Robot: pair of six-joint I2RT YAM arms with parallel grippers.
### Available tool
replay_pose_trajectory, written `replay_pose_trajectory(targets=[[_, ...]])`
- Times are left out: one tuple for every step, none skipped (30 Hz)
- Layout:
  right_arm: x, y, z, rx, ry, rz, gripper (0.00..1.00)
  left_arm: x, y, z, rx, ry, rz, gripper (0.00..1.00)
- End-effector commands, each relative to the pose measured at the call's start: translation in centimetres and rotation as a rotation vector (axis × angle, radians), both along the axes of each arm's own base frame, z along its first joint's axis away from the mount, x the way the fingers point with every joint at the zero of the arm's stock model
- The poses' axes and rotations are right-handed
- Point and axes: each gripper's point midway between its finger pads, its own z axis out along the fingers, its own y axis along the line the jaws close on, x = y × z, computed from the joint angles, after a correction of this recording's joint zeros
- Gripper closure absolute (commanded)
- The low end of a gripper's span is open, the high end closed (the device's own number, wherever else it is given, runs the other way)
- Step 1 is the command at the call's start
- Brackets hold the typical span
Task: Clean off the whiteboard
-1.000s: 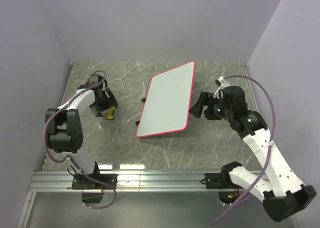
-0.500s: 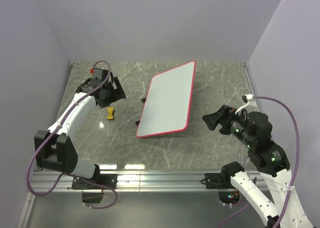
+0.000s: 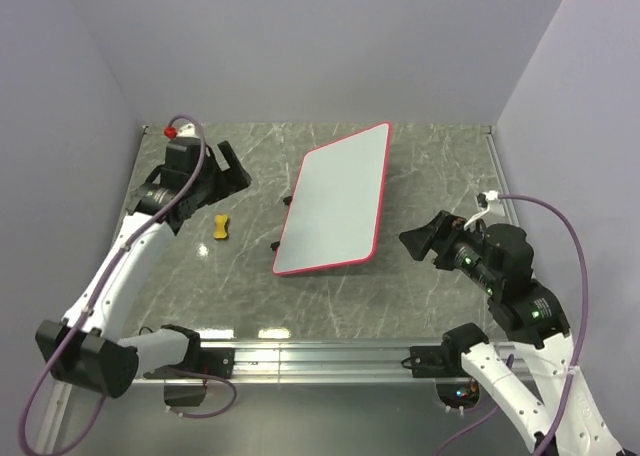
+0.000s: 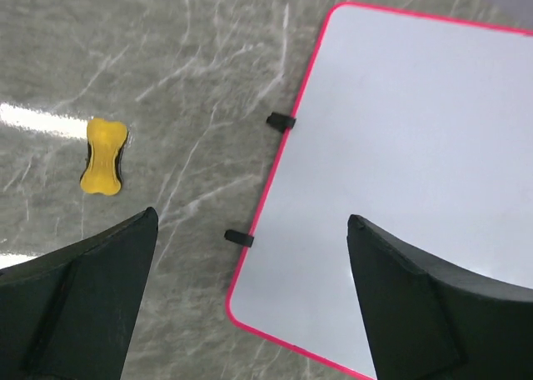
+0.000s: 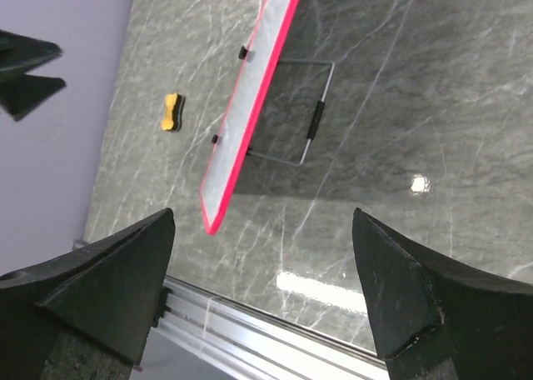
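The whiteboard (image 3: 335, 201), white with a thin red-pink frame, stands tilted in the middle of the table; its face (image 4: 416, 147) shows no marks. From the right wrist it appears nearly edge-on (image 5: 250, 105). A small yellow eraser (image 3: 221, 227) lies loose on the table to its left (image 4: 104, 156) (image 5: 172, 112). My left gripper (image 3: 232, 171) hangs open above the table between eraser and board, holding nothing (image 4: 251, 219). My right gripper (image 3: 420, 238) is open and apart from the board's right side, also holding nothing (image 5: 262, 213).
A wire stand (image 5: 310, 117) props the board from behind. Two black clips (image 4: 281, 121) stick out of the board's left edge. An aluminium rail (image 3: 330, 356) runs along the near table edge. Purple walls close in the left, back and right sides.
The left gripper rose off the eraser, opening wider. The right gripper pulled away from the board's right edge toward the near right.
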Motion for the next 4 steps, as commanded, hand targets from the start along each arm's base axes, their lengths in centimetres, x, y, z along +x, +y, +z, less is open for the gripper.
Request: replay_pose_trajectory(targets=[[0.64, 0.71, 2.59, 0.012, -0.083, 0.039, 0.1, 0.18, 0.43, 2.47, -0.002, -0.089, 0.016, 0.0], [0.67, 0.86, 2.77, 0.006, -0.098, 0.054, 0.11, 0.08, 0.52, 2.72, -0.001, -0.097, 0.018, 0.01], [0.72, 0.87, 3.03, 0.006, -0.107, 0.055, 0.11, -0.08, 0.91, 2.99, 0.007, -0.107, 0.033, 0.01], [0.89, 0.64, 3.08, 0.001, -0.107, 0.041, 0.1, -0.18, 1.08, 3.1, 0.011, -0.112, 0.039, 0.01]])
